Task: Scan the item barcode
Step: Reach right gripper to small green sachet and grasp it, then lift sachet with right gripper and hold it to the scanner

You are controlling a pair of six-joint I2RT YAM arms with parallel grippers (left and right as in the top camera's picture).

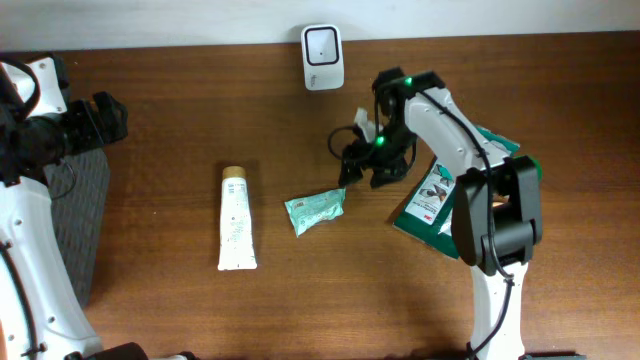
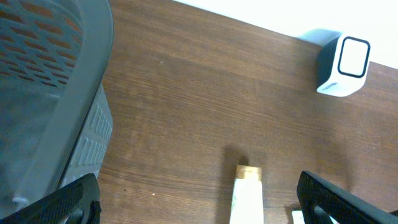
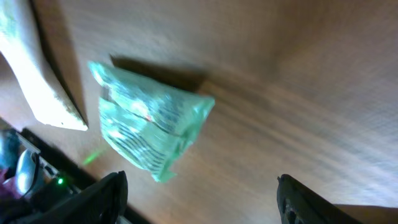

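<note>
Nothing scanned yet, apparently: green packet [image 1: 315, 210] lying flat at middle of desk [image 1: 160, 310], ungripped, well apart from scanner [image 1: 322, 56] at far edge. Right pincer [image 3: 202, 202] open just beside it, left pincer [image 2: 199, 199] open and empty near left edge. Pickup and scan left to do.

Robot lab: wooden table [image 1: 200, 130], barcode scanner [image 1: 323, 57] (mock shop checkout).

Pouch [image 1: 316, 211] lies between tube [image 1: 237, 218] and packet [image 1: 425, 203], scanner [image 1: 323, 57] behind.
</note>
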